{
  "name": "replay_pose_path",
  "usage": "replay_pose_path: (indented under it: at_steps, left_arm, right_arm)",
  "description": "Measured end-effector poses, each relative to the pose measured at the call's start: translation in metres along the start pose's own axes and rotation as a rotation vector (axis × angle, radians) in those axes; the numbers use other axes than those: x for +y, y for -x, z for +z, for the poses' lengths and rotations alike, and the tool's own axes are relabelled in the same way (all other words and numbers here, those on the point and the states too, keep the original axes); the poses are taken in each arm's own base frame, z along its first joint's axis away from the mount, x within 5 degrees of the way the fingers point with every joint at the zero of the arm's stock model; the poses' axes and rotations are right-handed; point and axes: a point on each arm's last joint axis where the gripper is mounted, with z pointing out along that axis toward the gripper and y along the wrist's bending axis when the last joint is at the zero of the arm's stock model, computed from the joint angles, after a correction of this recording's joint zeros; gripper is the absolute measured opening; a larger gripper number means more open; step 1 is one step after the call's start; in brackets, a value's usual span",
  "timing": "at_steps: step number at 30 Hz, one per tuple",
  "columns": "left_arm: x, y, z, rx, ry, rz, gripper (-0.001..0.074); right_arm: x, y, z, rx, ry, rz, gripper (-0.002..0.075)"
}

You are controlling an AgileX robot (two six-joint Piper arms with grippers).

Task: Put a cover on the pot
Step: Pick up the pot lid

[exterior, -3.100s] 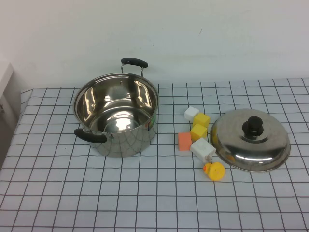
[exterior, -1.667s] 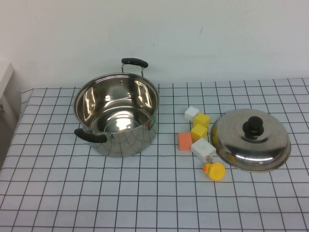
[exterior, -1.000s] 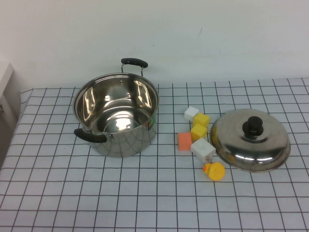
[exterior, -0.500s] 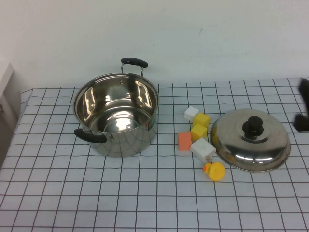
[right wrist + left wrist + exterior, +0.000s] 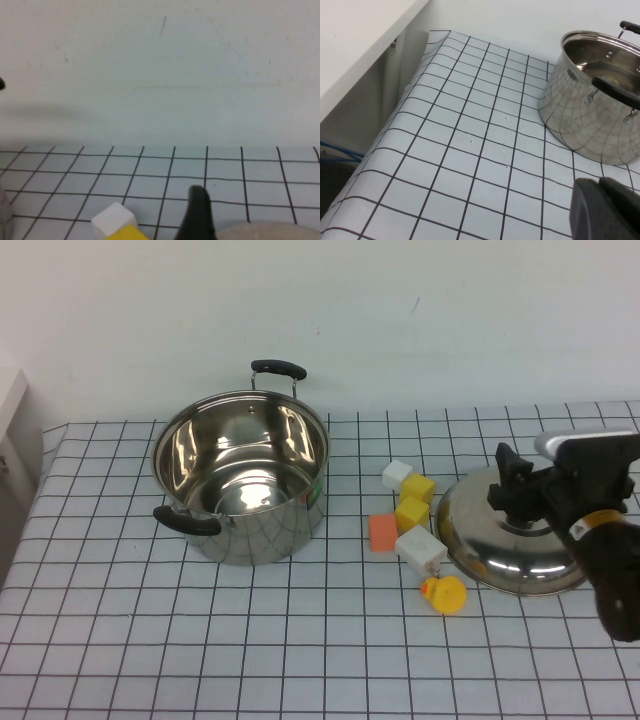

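**Right arm over the lid, pot waiting open on the left**

On your left the stainless stockpot (image 5: 241, 476) stands upright and uncovered on the checked worktop (image 5: 300, 640), one black handle toward the robot and the other toward the wall. The left gripper (image 5: 607, 210) is out of the high view; the left wrist view shows only a dark corner of it near the pot's side, so you cannot tell whether it is open or closed. Leave that arm parked.

Between pot and lid lies a small cluster of blocks. To the right, the domed steel lid (image 5: 505, 550) rests on the worktop, its near-left rim touching or almost touching the blocks. The right gripper (image 5: 522, 492) sits above the lid's centre, where the knob should be, hidden beneath it. A dark finger (image 5: 199, 212) shows in the right wrist view, and the gripper is spread open.

To do this step well, centre the gripper on the knob before closing, and come down straight so the dome does not skid into the blocks. Lift clear of the cluster before carrying left, keep the lid level, and lower it square onto the pot's rim.

Count: one pot, one lid, two white blocks (image 5: 397, 474), two yellow blocks (image 5: 418, 487), one orange block (image 5: 382, 532), and one yellow duck-like toy (image 5: 444, 593).
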Motion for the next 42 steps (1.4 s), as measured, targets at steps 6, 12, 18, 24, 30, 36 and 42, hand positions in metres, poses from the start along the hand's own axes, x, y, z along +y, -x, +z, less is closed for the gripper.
replay_pose_path:
  at_steps: [6, 12, 18, 24, 30, 36, 42]
  left_arm:
    - [0.0, 0.0, 0.0, 0.0, 0.001, 0.002, -0.0003]
    - [0.0, 0.0, 0.0, 0.0, 0.001, 0.001, -0.0003]
    - [0.0, 0.0, 0.0, 0.0, 0.001, 0.001, -0.0003]
    - [0.0, 0.0, 0.0, 0.0, 0.001, -0.001, -0.0003]
    - [0.0, 0.0, 0.0, 0.0, 0.001, -0.001, -0.0003]
    - [0.0, 0.0, 0.0, 0.0, 0.001, -0.001, -0.0003]
    - [0.0, 0.0, 0.0, 0.0, 0.001, -0.001, -0.0003]
  right_arm:
    - [-0.006, -0.03, 0.027, 0.028, -0.065, 0.031, 0.0538]
    - [-0.02, -0.05, 0.046, 0.055, -0.108, 0.039, 0.0538]
    - [-0.032, -0.062, 0.057, 0.106, -0.138, 0.051, 0.0538]
    - [-0.03, -0.075, 0.06, 0.145, -0.108, 0.028, 0.0538]
    - [-0.031, -0.089, 0.06, 0.18, -0.103, -0.005, 0.0502]
    - [-0.028, -0.087, 0.06, 0.156, -0.072, -0.03, 0.0351]
    - [-0.023, -0.052, 0.061, 0.109, -0.037, -0.073, 0.0349]
